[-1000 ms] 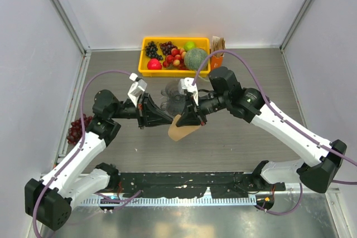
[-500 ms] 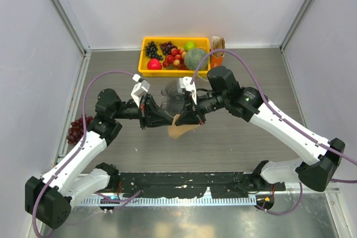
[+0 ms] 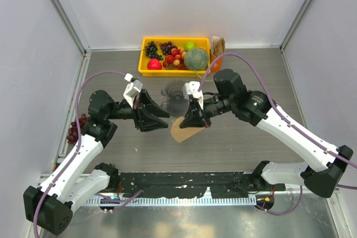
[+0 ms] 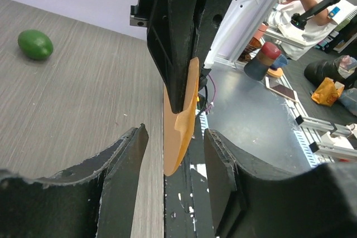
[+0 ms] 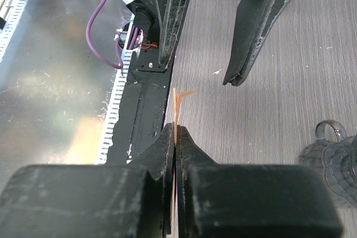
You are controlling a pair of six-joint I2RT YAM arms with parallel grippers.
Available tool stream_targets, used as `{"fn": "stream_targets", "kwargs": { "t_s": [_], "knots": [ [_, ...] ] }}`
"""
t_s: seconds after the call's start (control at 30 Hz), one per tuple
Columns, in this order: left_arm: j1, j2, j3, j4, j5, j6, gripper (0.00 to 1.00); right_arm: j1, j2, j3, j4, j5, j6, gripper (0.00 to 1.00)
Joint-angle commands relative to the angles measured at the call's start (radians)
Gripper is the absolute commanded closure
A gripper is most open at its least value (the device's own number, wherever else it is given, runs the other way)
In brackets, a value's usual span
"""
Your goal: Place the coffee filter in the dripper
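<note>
The coffee filter (image 3: 181, 131), a flat tan paper, hangs edge-up above the table with my right gripper (image 3: 195, 119) shut on its upper edge. The right wrist view shows its thin edge (image 5: 176, 103) sticking out of the shut right gripper (image 5: 175, 132). My left gripper (image 3: 158, 119) stands open just left of it. Seen from the left wrist, the filter (image 4: 177, 137) hangs between the spread jaws of the left gripper (image 4: 175, 133) without touching either. The dripper (image 3: 174, 96), a smoky clear ribbed cup, stands behind both grippers; its handle (image 5: 329, 129) shows at the right wrist view's edge.
A yellow bin (image 3: 175, 39) of fruit with a green melon (image 3: 196, 58) sits at the back, and a bundle of brown papers with an orange box (image 3: 217, 48) is beside it. Dark grapes (image 3: 75, 129) lie at the left wall. A small green fruit (image 4: 35, 44) lies on the table.
My left gripper has opened off the filter and drawn back a little to the left. The right gripper has shifted slightly right and nearer, still holding the filter.
</note>
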Motion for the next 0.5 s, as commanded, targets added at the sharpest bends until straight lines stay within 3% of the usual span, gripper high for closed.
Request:
{"fn": "stream_targets", "kwargs": {
  "t_s": [0.0, 0.47],
  "knots": [
    [0.004, -0.008, 0.024, 0.038, 0.015, 0.0, 0.46, 0.005, -0.024, -0.003, 0.004, -0.051, -0.046, 0.95],
    [-0.056, 0.026, 0.018, 0.041, -0.003, 0.009, 0.53, 0.029, 0.016, 0.02, -0.016, -0.068, -0.068, 0.95]
  ]
}}
